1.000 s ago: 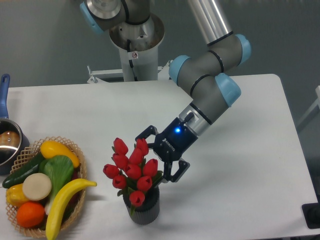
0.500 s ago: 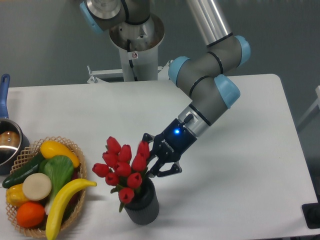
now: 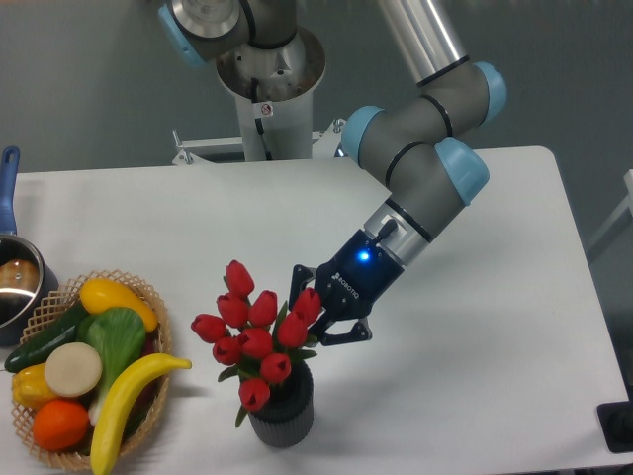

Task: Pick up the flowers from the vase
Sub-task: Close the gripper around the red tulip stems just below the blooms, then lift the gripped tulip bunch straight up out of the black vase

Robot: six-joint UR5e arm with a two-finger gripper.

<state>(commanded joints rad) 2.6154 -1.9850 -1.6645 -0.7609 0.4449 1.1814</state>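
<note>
so your gripper (image 3: 318, 317) is sitting right at the right-hand edge of the flowers (image 3: 255, 332), and its dark fingers (image 3: 348, 337) are looking pinched in close together on the bunch, around the tulip bud nearest the arm. from this angle it's reading as clamped onto the bunch, though the leaves are hiding exactly where the pads are meeting the stems.

the flowers are still sitting in the vase (image 3: 282, 417), with the red buds fanning out above its mouth and leaning a bit to the left of it, well wider than the vase itself. one bud is drooping down over the vase's left rim.

taking the vase as your landmark: it's standing upright on the white table (image 3: 495, 297), the wicker basket (image 3: 59, 297) of fruit and veg is off to its left with the banana (image 3: 124, 391) pointing toward it, and the steel pot (image 3: 15, 282) with the blue handle is further left past the basket, at the frame edge. the arm is reaching in from up and to the right of the vase.
</note>
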